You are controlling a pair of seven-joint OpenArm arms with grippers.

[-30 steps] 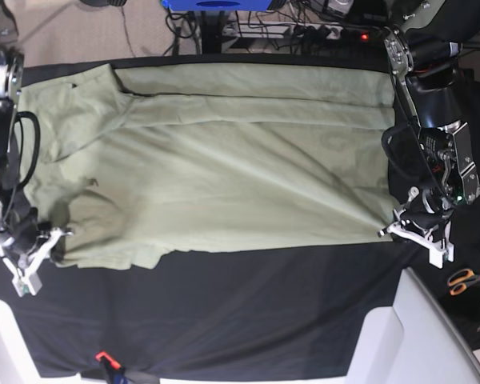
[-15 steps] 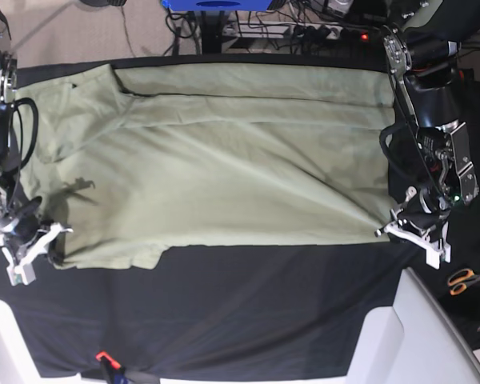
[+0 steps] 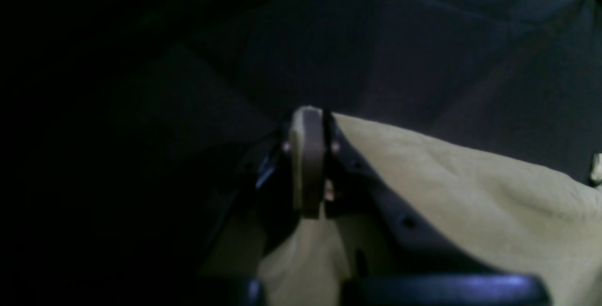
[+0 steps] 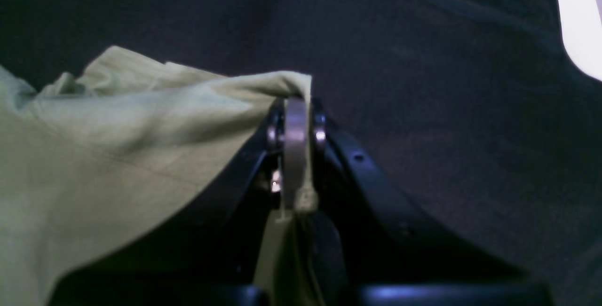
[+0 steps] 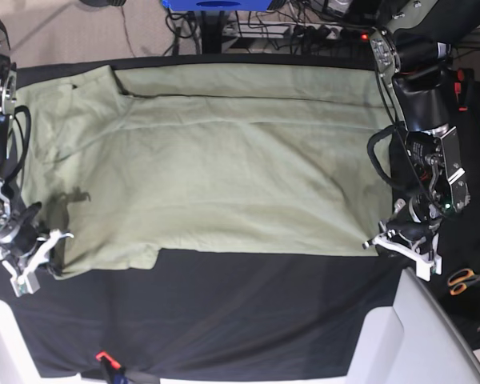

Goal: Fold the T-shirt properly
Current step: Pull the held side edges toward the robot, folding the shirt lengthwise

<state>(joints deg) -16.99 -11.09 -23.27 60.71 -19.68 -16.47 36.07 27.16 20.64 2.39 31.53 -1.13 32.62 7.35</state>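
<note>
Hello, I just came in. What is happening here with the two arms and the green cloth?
A two-armed robot is folding a pale green T-shirt that lies spread on a black table cloth. Each claw is shut on a near corner of the shirt: the left claw at one end and the right claw at the other. Both corners are pinched and a little raised. No fold over the shirt's middle is made yet.

Plain sage green on plain black

The T-shirt point(image 5: 216, 168) is unpatterned pale sage green; the table cloth point(image 5: 248, 312) beneath it is solid black.
</note>
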